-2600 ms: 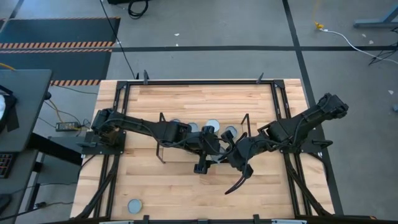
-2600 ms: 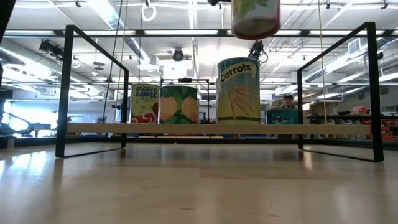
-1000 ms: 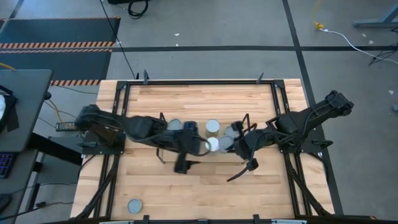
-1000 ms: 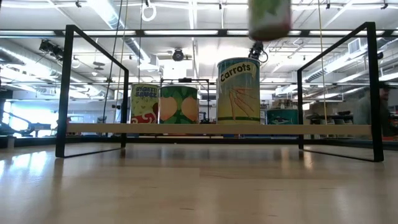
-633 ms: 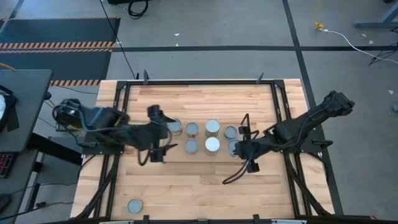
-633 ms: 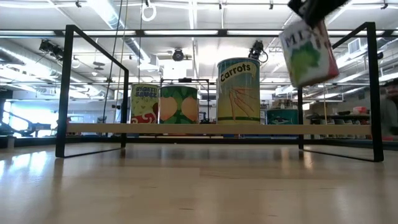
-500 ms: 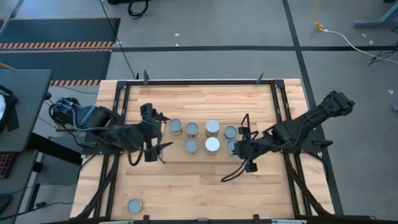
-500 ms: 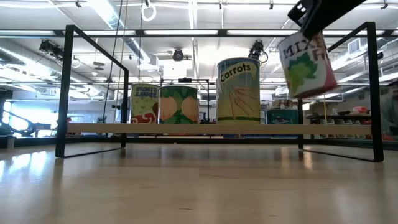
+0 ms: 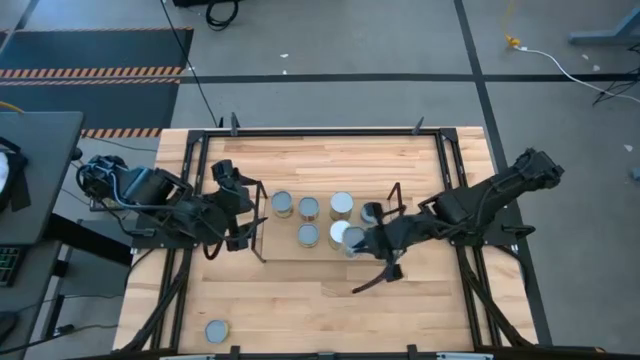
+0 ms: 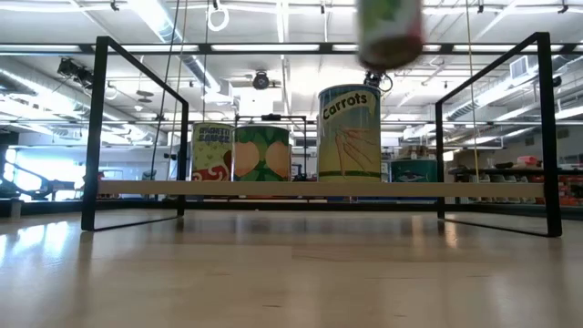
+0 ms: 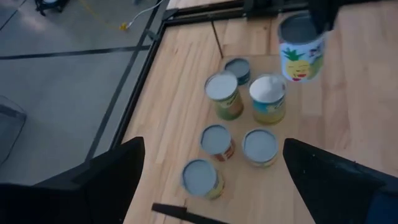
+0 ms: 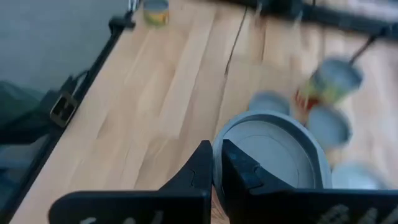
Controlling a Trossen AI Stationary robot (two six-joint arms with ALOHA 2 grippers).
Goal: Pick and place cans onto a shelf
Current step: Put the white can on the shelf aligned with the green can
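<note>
Several cans stand upright on the shelf (image 9: 258, 238), among them a "Carrots" can (image 10: 349, 132) and two shorter ones (image 10: 211, 150) on its board (image 10: 273, 189). My right gripper (image 9: 352, 243) is shut on a pineapple-label can (image 11: 301, 40) above the shelf's right half. This can shows blurred at the top of the low view (image 10: 390, 32). My left gripper (image 9: 240, 215) is open and empty at the shelf's left end, its fingers wide apart in the left wrist view. One more can (image 9: 215, 330) stands near the table's front left corner. My right gripper holds the can at its top rim (image 12: 239, 127), on one side of the round lid. The two fingers (image 12: 202, 165) stand close together there and come from above. The can hangs below the gripper, clear of the shelf and of the other cans.
The shelf's upright end frames (image 9: 395, 192) (image 10: 96, 137) rise beside the cans. The black outer table frame (image 9: 200, 150) runs along the sides. Bare wood lies in front of the shelf (image 9: 320, 300).
My left gripper has drawn back from the shelf's middle toward the table's left edge, empty. My right gripper swung the can toward the right end, tilted and lower, then brought it back up and toward the left, over the cans.
</note>
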